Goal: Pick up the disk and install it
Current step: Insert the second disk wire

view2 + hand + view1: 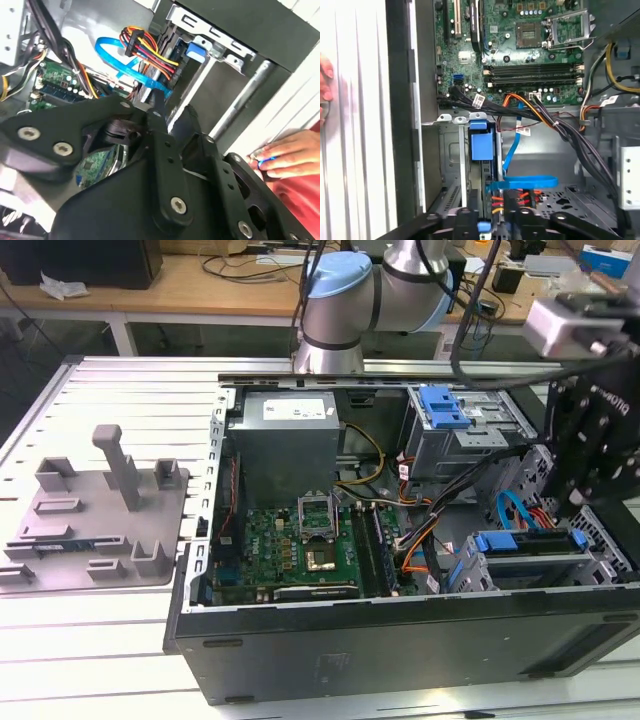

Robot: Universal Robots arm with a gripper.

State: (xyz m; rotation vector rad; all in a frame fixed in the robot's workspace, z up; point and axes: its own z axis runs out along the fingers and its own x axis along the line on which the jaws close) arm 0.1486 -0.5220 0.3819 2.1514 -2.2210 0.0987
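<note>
The gripper (165, 107), half open, whether it is closing impossible to tell, hangs over the disk (528, 543) seated in the computer case's (400, 640) drive bay.

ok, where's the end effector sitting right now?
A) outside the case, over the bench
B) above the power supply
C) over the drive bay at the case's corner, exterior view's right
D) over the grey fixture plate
C: in the exterior view the end effector hangs over the drive bay with its blue carrier, far from the fixture plate and the power supply.
</note>
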